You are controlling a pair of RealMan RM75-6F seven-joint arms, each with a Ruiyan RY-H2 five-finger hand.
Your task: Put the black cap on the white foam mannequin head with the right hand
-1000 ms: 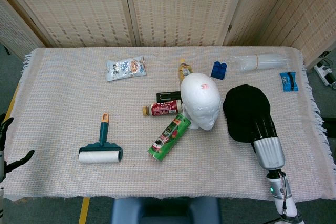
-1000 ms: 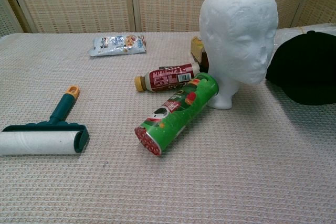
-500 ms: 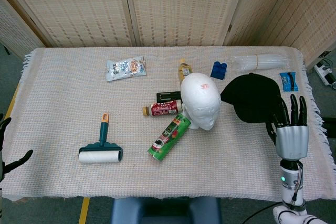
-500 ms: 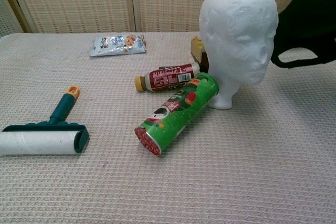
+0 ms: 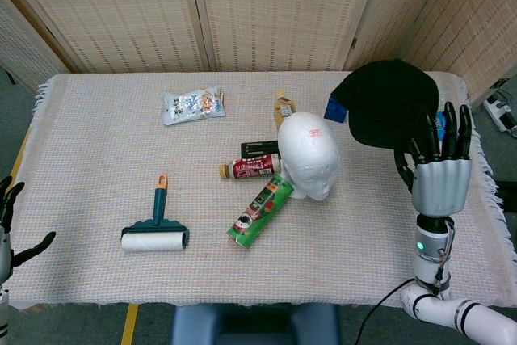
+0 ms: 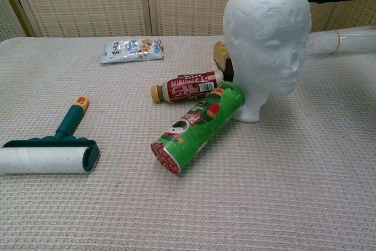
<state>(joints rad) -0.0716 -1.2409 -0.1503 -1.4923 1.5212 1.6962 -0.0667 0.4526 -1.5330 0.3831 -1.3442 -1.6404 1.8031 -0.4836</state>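
Fingers (image 5: 443,131) apparently grip black cap (image 5: 388,101) (raised beside white foam mannequin head (image 5: 309,153))

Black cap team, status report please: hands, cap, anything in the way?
Right hand holds black cap aloft, right of mannequin head. Left hand open, idle. Head bare; green can leans at its base.

Right hand (image 5: 441,174) raised at the right side, back of the hand toward the head camera, fingers (image 5: 446,131) upright and close together, holding the black cap (image 5: 389,101) above them. Silver wrist below it, forearm angling off the lower right. Left hand (image 5: 11,232) low at far left, fingers spread, holding nothing.
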